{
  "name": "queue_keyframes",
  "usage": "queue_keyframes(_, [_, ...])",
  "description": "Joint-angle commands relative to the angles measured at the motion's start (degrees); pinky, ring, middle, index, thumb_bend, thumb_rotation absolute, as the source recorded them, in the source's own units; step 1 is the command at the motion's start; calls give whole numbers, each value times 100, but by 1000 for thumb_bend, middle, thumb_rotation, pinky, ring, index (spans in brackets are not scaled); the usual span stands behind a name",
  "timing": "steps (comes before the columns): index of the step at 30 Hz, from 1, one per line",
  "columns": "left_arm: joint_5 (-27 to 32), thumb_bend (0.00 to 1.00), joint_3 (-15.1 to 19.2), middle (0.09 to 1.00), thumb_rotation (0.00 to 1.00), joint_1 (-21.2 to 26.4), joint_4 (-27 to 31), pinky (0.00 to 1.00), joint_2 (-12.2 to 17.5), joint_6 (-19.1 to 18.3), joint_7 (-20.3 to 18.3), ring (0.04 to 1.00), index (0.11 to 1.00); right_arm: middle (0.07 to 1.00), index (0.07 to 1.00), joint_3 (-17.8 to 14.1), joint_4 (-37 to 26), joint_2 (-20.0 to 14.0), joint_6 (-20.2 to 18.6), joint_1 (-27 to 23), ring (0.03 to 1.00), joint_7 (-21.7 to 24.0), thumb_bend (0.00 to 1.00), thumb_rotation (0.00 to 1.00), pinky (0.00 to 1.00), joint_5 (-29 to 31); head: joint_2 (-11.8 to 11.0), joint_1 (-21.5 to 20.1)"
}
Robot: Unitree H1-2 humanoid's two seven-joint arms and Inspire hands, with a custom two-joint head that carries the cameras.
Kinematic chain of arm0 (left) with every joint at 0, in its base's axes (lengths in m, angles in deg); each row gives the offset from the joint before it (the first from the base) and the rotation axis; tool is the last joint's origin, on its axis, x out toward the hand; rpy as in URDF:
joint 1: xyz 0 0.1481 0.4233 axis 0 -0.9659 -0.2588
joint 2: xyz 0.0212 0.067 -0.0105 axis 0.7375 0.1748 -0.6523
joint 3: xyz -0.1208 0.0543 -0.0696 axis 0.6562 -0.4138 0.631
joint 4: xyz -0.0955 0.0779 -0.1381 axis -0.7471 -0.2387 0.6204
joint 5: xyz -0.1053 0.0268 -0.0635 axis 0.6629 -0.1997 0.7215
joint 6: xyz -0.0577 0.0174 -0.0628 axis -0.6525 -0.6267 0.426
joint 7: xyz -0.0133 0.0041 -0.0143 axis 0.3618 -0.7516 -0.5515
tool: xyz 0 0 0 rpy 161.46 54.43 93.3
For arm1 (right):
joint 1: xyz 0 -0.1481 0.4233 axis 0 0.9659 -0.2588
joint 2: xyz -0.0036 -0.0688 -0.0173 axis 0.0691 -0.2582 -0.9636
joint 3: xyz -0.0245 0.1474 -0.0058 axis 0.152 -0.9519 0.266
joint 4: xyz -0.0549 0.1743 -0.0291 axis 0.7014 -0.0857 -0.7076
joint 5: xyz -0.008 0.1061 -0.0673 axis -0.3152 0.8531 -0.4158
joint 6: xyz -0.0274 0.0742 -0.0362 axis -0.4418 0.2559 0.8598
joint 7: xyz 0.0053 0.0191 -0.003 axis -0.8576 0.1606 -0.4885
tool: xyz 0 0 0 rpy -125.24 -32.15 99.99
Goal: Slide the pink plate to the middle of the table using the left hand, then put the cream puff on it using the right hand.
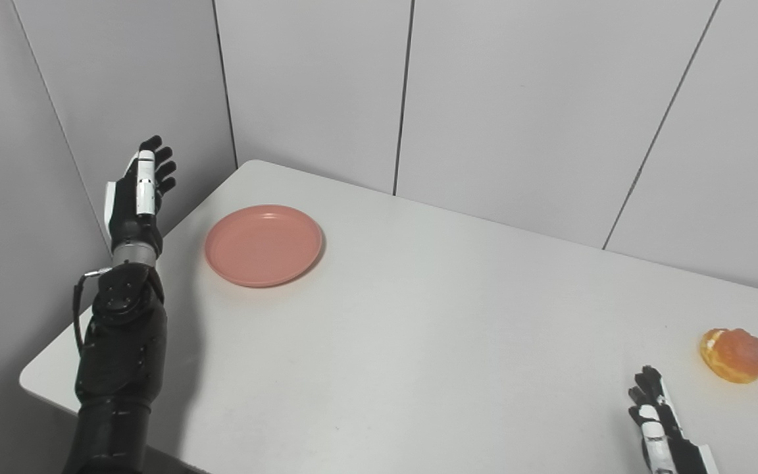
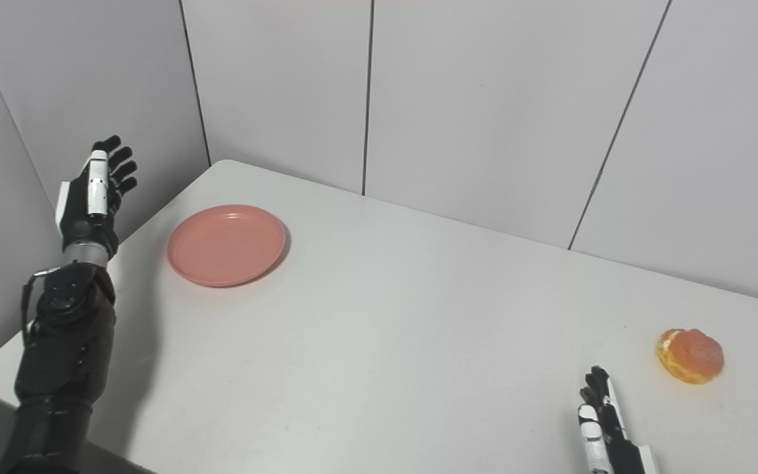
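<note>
Near the table's (image 1: 418,342) far-left edge sits the pink plate (image 1: 263,244), both robot hands (image 1: 137,197) (image 1: 656,421) spread, empty.

Your left hand (image 1: 137,197) is raised off the left edge of the white desk (image 1: 418,342), fingers apart and pointing up, holding nothing. The pink plate (image 1: 264,245) lies flat on the desk just to the right of that hand, not touching it. Your right hand (image 1: 662,421) sits low at the bottom edge, fingers extended and empty. The cream puff (image 1: 735,355) rests on the desk just beyond it, to its right, apart from it.
</note>
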Motion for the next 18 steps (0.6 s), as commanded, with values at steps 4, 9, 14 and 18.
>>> queue_keyframes(4, [91,392,-4,870,1000,278,-73,873,233,330,-40,868,844,990,994,-30,-118,-39,85,-48,982,6,127,1000,999,43,20,-17])
queue_keyframes(9, [94,377,-2,869,1000,322,-302,882,231,332,11,878,837,985,987,-29,-156,-11,63,-24,979,-22,127,1000,998,22,38,-28])
queue_keyframes(14, [96,381,-60,870,1000,335,-566,875,246,441,-39,880,842,986,989,-25,-139,-28,125,-37,977,-11,116,1000,993,16,46,-27])
queue_keyframes(18, [97,400,-113,870,1000,345,-727,858,262,486,-16,873,844,979,985,-31,-154,-24,100,-32,971,-25,116,1000,981,6,52,-37])
